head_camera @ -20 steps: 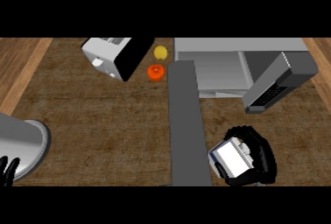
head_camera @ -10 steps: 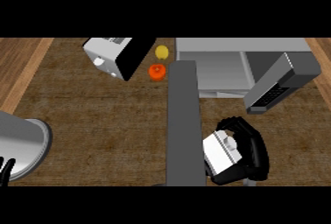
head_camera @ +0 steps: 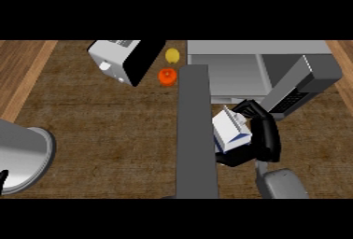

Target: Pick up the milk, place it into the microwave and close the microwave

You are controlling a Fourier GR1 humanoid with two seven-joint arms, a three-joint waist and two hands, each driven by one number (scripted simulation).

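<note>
Holding the milk just below the microwave, the right robot hand curls round it; the carton may strike the open door.

A dark brown, wood-grained counter, with lighter wooden strips, perhaps edging, along both sides.

The microwave stands at the far right of the counter, its door swung open on the left. Just near of its opening, the right hand holds the milk. A toaster sits far left, with two small fruits between it and the microwave.
</note>
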